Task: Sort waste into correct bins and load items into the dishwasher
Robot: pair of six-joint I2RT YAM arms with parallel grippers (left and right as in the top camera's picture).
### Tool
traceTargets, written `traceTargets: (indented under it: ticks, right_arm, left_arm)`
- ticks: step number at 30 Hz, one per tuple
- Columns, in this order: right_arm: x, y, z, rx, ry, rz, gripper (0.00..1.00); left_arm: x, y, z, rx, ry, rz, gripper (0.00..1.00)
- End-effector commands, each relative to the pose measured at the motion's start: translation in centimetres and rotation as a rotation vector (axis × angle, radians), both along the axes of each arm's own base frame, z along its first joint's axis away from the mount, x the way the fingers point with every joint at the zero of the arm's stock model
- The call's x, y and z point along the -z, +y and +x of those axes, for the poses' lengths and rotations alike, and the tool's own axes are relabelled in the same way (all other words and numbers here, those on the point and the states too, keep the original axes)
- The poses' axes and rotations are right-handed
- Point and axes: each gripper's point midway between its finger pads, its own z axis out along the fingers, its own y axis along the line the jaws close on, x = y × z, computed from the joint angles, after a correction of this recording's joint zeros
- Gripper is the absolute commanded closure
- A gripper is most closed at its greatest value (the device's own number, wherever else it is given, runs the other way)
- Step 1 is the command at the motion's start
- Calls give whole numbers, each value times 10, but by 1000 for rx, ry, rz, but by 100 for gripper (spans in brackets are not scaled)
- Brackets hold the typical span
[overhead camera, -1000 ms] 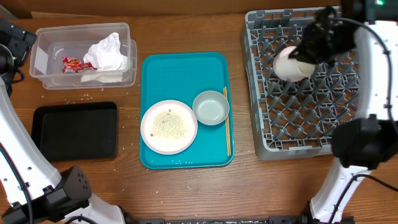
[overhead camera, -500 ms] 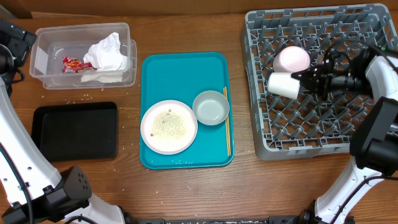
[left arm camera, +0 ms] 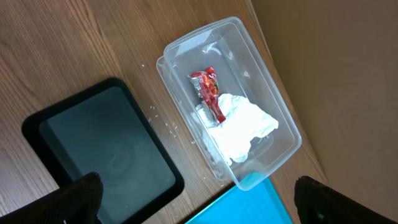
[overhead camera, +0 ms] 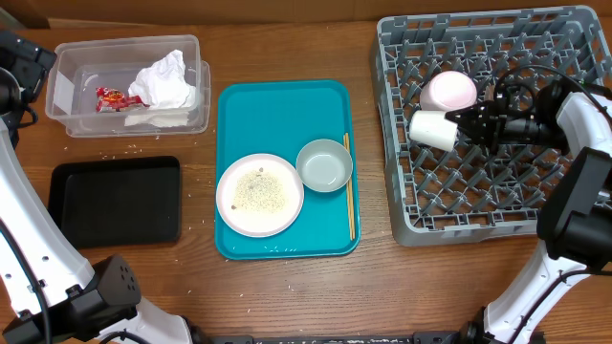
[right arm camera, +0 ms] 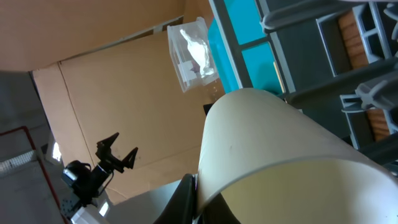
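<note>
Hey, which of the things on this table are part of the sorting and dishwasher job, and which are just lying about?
Part of the job: clear tub, napkins, red wrapper, black tray, white plate, rice, grey-green bowl, chopsticks, white cup held by right gripper, pale-pink cup, dish rack.

Just lying about: teal serving tray, cardboard wall.

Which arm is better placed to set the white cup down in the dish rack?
Right. The right gripper is shut on the white cup, holding it on its side over the dish rack. The left gripper hangs open above the clear tub, across the table.
</note>
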Motion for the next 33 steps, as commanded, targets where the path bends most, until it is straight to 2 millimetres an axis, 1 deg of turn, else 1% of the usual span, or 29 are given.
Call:
traceTargets:
  ticks: [1, 8, 11, 12, 14, 17, 20, 23, 26, 30, 32, 33]
  right_arm:
    - [-9, 3, 0, 4, 2, 9, 96]
    - [-14, 9, -4, 0, 31, 44, 96]
    - [-33, 11, -1, 26, -6, 140, 96]
    - [-35, 11, -1, 29, -11, 150, 96]
    - [-26, 11, -4, 11, -4, 102, 96]
    - [-3, 13, -12, -49, 25, -31, 96]
    - [7, 14, -14, -78, 32, -93, 96]
    - [27, 9, -18, -89, 108, -194, 96]
    - [39, 2, -23, -99, 159, -267, 96]
    - [50, -11, -28, -87, 236, -349, 96]
    - [48, -17, -27, -81, 240, -370, 96]
    - [44, -22, -26, -75, 240, -383, 96]
  left_arm:
    - [2, 0, 2, 12, 14, 14, 0]
    - [2, 0, 2, 12, 14, 14, 0]
    - [2, 0, 2, 12, 14, 14, 0]
    - [2, 0, 2, 12, 14, 14, 0]
    - [2, 0, 2, 12, 14, 14, 0]
    - [2, 0, 2, 12, 14, 14, 0]
    - [2, 0, 2, 12, 14, 14, 0]
    - [2, 0, 2, 12, 14, 14, 0]
    - [2, 0, 2, 12, 14, 14, 0]
    - [2, 0, 2, 12, 14, 14, 0]
    - [2, 0, 2, 12, 14, 14, 0]
    - [2, 0, 2, 12, 14, 14, 0]
